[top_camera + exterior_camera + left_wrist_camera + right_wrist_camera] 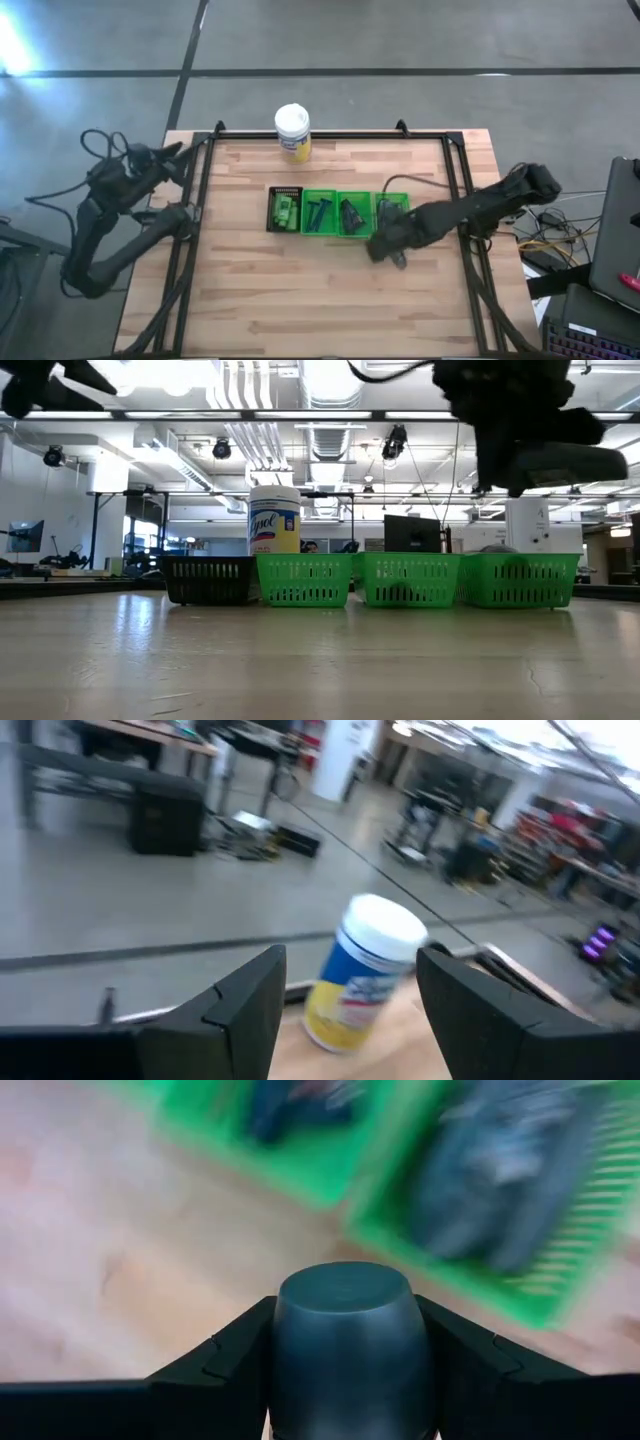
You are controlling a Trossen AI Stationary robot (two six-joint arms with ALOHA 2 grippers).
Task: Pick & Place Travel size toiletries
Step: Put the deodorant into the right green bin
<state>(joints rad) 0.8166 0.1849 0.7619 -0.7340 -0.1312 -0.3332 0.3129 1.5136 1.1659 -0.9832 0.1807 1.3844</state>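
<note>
My right gripper hangs over the table just in front of the rightmost green bin, shut on a grey oblong tube. Beside that bin stand two more green bins, one with dark packets and one with blue razors. A black bin with green bottles ends the row on the left. My left gripper is open and empty, off the table's far left corner, pointing about level at the yellow jar. My right gripper pinches the grey tube between its two fingers, which sit on opposite sides of the tube's rounded body. The fingers point steeply down from above. The tube is lifted clear of the table, with its rounded end sticking out past the fingertips.
The yellow jar with a white lid stands at the table's far edge, behind the bins. A dark frame rail runs around the tabletop. Bare wood lies in front of the bins. Cables and equipment sit off the right edge.
</note>
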